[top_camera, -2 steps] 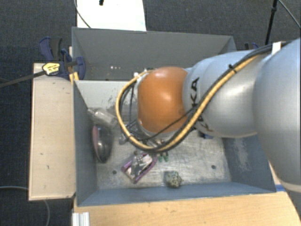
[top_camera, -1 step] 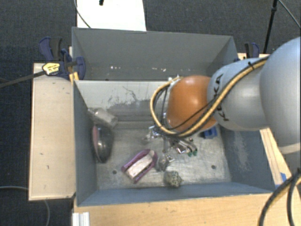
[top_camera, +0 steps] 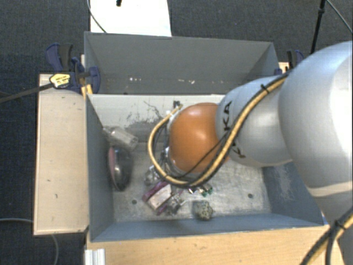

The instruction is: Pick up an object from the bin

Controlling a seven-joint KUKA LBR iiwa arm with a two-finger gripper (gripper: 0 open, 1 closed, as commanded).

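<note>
Grip: I cannot tell whether the gripper is open or closed, as the orange cover sits over it. I see nothing held.
Position: it is low in the bin, over the middle of the floor.
Nearest thing: a small purple and white packet, boxy and tilted, lies just beside the cover's lower edge among small bits of clutter.
Writing: I see black letters on the arm, crossed by the yellow-and-black cable. I cannot read the whole word.
Other things: a dark, glossy oval thing lies by the left wall, with a pale grey cap-like piece just behind it. A rough, speckled grey lump lies near the front wall.
Surfaces: the cover is smooth and rounded, and the bin floor is scuffed grey metal.
</note>
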